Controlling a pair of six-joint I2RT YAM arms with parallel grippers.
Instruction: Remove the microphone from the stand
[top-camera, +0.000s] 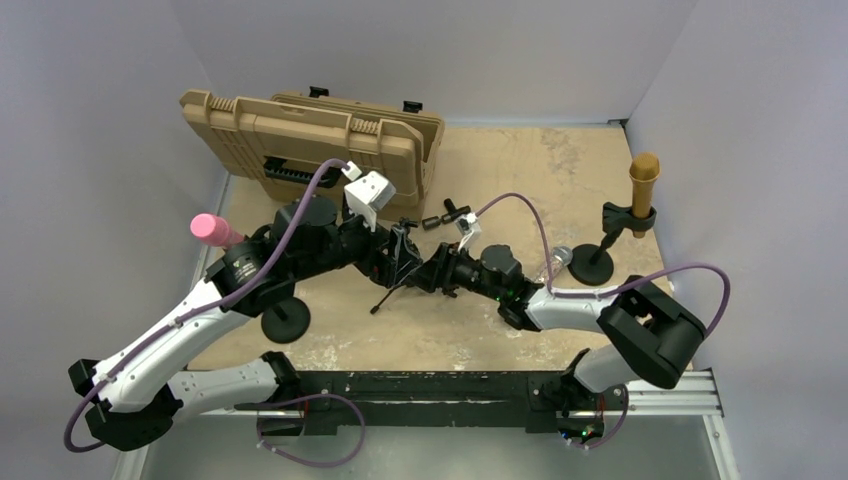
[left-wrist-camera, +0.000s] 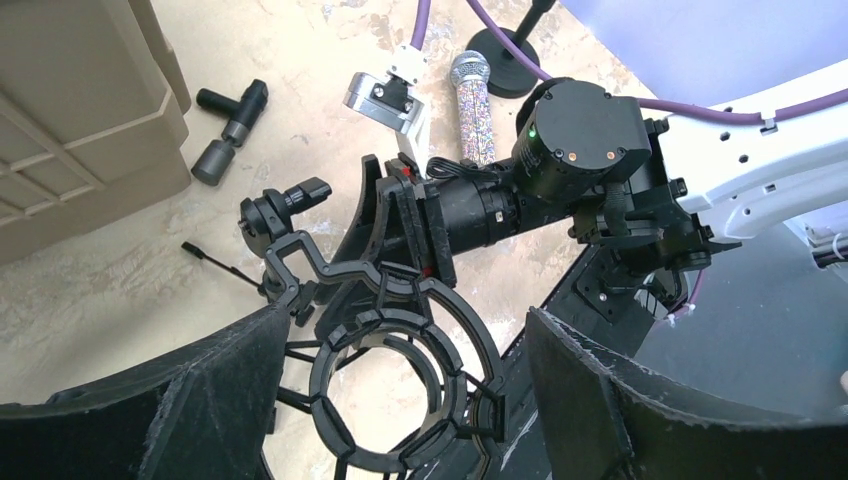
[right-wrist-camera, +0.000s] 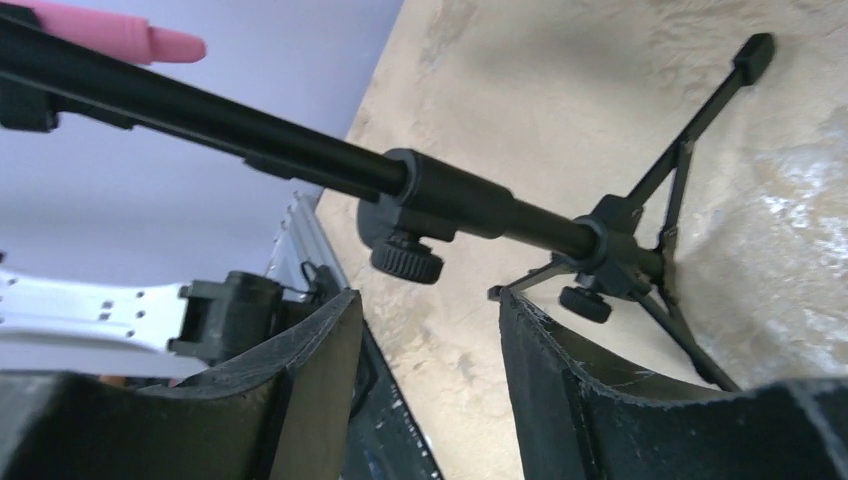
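A black tripod stand (top-camera: 388, 297) with an empty shock-mount ring (left-wrist-camera: 390, 390) stands mid-table. My left gripper (left-wrist-camera: 400, 330) is open with the ring between its fingers; it also shows in the top view (top-camera: 392, 250). My right gripper (right-wrist-camera: 428, 300) is open just below the stand's pole (right-wrist-camera: 450, 200), and shows in the top view (top-camera: 425, 272). A silver glitter microphone (left-wrist-camera: 472, 110) lies on the table. A pink microphone (top-camera: 215, 230) sits in a stand on the left. A gold microphone (top-camera: 643, 180) sits in a stand on the right.
A tan hard case (top-camera: 310, 140) stands open at the back left. Small black adapters (left-wrist-camera: 230, 125) lie in front of it. The pink microphone's round base (top-camera: 285, 322) and the gold microphone's base (top-camera: 592, 268) stand on the table. Walls close in both sides.
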